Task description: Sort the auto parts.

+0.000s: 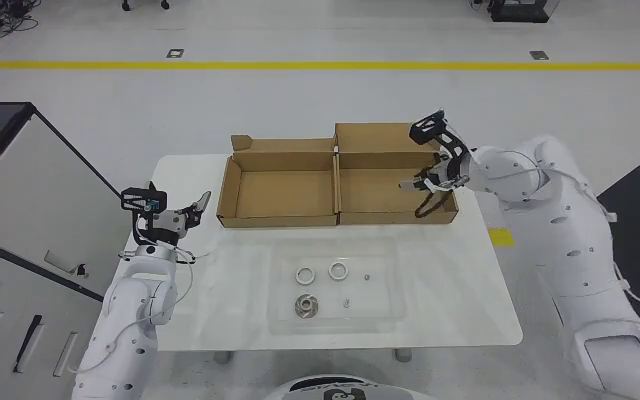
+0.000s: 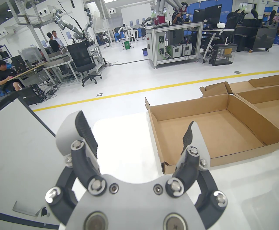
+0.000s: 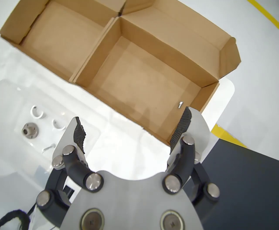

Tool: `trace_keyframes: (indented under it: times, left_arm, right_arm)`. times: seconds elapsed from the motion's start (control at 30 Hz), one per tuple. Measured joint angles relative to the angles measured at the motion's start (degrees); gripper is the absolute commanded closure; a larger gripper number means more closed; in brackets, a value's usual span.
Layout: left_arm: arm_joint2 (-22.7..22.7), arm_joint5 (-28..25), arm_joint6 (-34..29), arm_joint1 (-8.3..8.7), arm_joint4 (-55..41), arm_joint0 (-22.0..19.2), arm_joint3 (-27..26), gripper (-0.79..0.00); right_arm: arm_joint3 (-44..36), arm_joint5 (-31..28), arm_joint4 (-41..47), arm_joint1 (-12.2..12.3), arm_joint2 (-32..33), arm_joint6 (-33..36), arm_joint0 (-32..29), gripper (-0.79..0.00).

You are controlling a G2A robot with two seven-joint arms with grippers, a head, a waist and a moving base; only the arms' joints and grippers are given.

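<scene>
Right gripper point(image 3: 133, 117): fingers spread wide, empty, hung over near corner of right box point(image 3: 141, 76). 1 small bolt point(image 3: 180, 105) lay inside, by that corner.
Left gripper point(image 2: 136, 120): spread wide, empty, at left edge of table point(image 1: 230, 290), beside left box point(image 2: 218, 130).
Unsorted in clear tray point(image 1: 385, 318): 2 white rings point(image 1: 303, 275), flanged hub point(image 1: 308, 305), 2 tiny screws point(image 1: 346, 300).
Risks: screws small and smooth, likely to slip from pads or roll; tray wall could block fingers; part could drop in wrong box.
No legible writing on boxes, tray or parts.

Blue wall sign point(image 2: 226, 8), far off — lettering illegible
</scene>
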Motion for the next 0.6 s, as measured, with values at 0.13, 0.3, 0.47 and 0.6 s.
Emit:
trace_keyframes:
  times: [0.13,0.3,0.47,0.6]
  left_arm:
    - [0.0,0.0,0.0,0.0,0.0,0.0,0.0,-0.785]
    - [0.0,0.0,0.0,0.0,0.0,0.0,0.0,-0.785]
    - [0.0,0.0,0.0,0.0,0.0,0.0,0.0,-0.785]
    - [0.0,0.0,0.0,0.0,0.0,0.0,0.0,-0.785]
  right_arm:
    - [-8.1,-3.0,4.6,1.0,3.5,5.0,-4.4,-0.785]
    - [-14.7,-7.1,8.9,1.6,3.4,9.1,-6.4,-0.785]
    - [-18.0,-6.8,12.3,2.2,-1.5,10.2,-5.6,-0.785]
    - [-19.2,-6.0,14.2,2.9,-6.8,11.0,-3.4,-0.785]
